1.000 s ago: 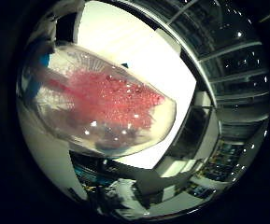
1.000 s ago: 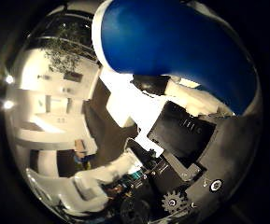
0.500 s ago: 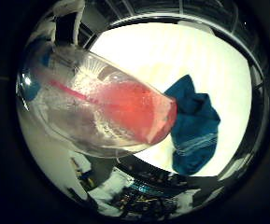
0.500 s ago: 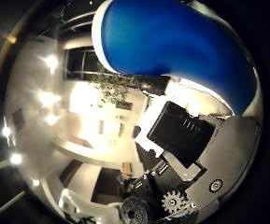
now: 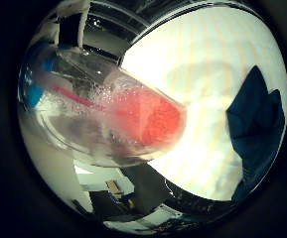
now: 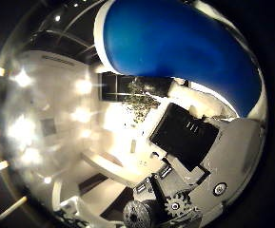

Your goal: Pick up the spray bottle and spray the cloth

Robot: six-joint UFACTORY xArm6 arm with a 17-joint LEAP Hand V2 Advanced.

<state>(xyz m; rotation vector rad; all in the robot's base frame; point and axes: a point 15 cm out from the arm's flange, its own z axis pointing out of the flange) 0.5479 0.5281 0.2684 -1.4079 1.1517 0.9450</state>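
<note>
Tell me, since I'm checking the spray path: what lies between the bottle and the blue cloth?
Nothing: in the little finger side palm view, only bare white table lies between the spray bottle and the blue cloth.

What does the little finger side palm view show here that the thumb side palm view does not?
Only the little finger side view shows the spray bottle's clear body with red liquid and bubbles inside, close to the palm, plus the white table and the dark blue cloth lying on it. Only the thumb side view shows the bottle's blue head, the hand with its black and geared parts, and a brightly lit room beyond. Both share the same bottle, filling much of each view.
</note>
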